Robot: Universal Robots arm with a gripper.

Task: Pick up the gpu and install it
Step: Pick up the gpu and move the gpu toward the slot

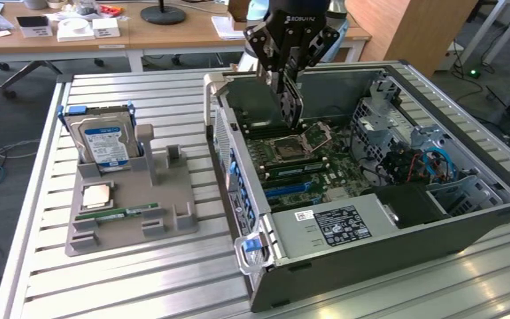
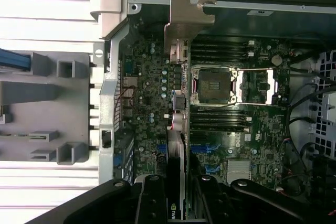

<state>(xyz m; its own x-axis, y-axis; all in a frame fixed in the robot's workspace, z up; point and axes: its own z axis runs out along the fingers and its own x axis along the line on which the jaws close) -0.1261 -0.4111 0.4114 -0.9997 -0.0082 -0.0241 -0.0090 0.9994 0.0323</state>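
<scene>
Green-edged gpu (image 2: pixel 176 153) hangs in the claw (image 1: pixel 287 78), clamped between closed fingers; its long axis lies about level beneath the claw, silver bracket (image 2: pixel 185 22) at the far end; it hovers inside the case (image 1: pixel 370 246), above the motherboard (image 1: pixel 313 163) near the socket (image 2: pixel 215 85).

Oblique exterior, downward wrist; shared motherboard (image 2: pixel 147 77)

The surface (image 1: pixel 149 286) is ribbed bare metal, dully shiny; the computer case (image 1: pixel 370 259) is matt grey metal. The gpu (image 2: pixel 177 156) has a bright metal bracket, and the holder (image 1: pixel 131 226) is matt grey plastic.
</scene>
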